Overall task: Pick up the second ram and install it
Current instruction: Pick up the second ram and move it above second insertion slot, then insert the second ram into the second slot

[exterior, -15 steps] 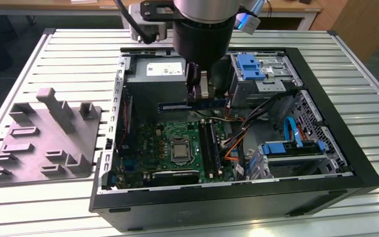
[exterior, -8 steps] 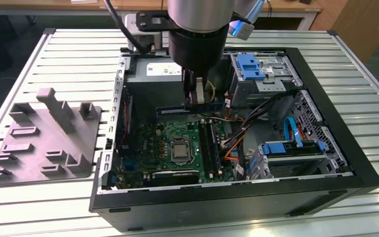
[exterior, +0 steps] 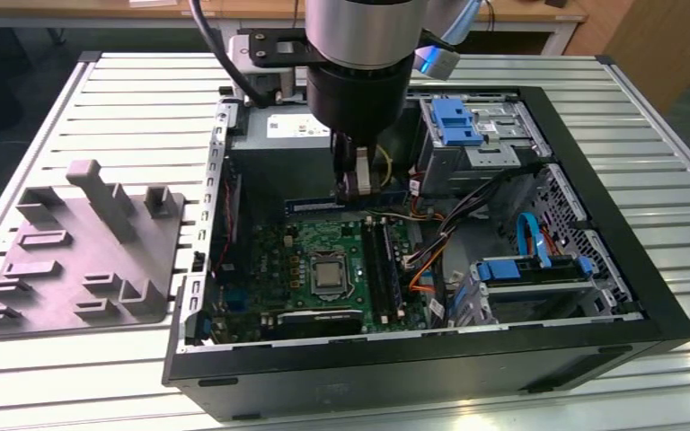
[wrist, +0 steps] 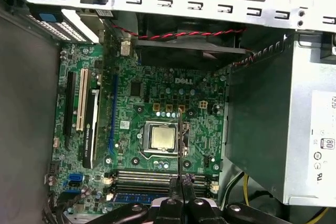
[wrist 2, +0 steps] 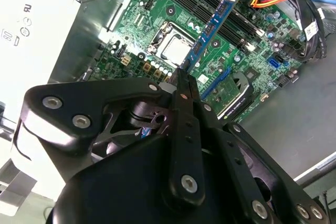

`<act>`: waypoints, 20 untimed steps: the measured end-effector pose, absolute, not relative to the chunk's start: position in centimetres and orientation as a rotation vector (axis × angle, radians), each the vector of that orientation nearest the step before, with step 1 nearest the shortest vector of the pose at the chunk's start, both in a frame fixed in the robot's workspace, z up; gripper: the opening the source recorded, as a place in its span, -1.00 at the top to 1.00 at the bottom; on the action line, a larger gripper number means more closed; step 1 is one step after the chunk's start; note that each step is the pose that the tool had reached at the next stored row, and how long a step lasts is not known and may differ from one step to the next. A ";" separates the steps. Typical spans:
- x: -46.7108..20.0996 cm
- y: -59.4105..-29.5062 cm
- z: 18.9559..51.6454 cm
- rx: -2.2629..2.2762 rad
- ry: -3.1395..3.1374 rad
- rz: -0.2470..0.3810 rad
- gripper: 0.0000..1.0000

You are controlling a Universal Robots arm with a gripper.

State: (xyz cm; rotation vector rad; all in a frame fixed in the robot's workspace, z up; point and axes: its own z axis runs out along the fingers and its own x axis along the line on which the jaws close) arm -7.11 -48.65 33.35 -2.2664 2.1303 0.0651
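Second wrist view: the black two-finger gripper (wrist 2: 181, 72) is pinched tight near the middle of the second ram (wrist 2: 215, 22), a long narrow blue memory card with black chips. The card runs out from the fingertips over the green motherboard (wrist 2: 157, 3).

First wrist view: the card shows edge-on as a thin dark line passing beside the silver square CPU socket (wrist: 161, 137).

Exterior view: the gripper hangs above centre frame, and the card reaches from it toward the exterior view's left and right. The black memory slots (exterior: 377, 260), right of centre, run top to bottom. The card's long axis therefore appears to lie crosswise to the slots, just above and left of them.
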 end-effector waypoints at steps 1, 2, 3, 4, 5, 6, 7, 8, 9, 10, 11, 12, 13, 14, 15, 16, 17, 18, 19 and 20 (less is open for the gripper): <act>-7.1 -48.6 33.4 -2.267 2.130 0.065 0.77; -7.1 -48.6 33.3 -2.266 2.130 0.065 0.77; -7.1 -48.6 33.3 -2.266 2.130 0.065 0.77; -7.1 -48.6 33.3 -2.266 2.130 0.065 0.77; -7.1 -48.6 33.3 -2.266 2.130 0.065 0.77; -7.1 -48.6 33.3 -2.266 2.130 0.065 0.77; -7.1 -48.6 33.3 -2.266 2.130 0.065 0.77; -7.1 -48.6 33.3 -2.266 2.130 0.065 0.77; -7.1 -48.6 33.3 -2.266 2.130 0.065 0.77; -7.1 -48.6 33.3 -2.266 2.130 0.065 0.77; -7.1 -48.6 33.2 -2.266 2.130 0.065 0.77; -7.1 -48.6 33.2 -2.266 2.130 0.065 0.77; -7.1 -48.6 33.2 -2.266 2.130 0.065 0.77; -7.1 -48.6 33.2 -2.264 2.133 0.065 0.77; -7.1 -48.6 33.2 -2.260 2.137 0.065 0.77; -7.1 -48.6 33.2 -2.253 2.144 0.065 0.77; -7.1 -48.6 33.2 -2.244 2.153 0.065 0.77; -7.1 -48.6 33.2 -2.232 2.165 0.064 0.77; -7.1 -48.6 33.2 -2.218 2.179 0.064 0.77; -7.1 -48.6 33.2 -2.203 2.194 0.064 0.77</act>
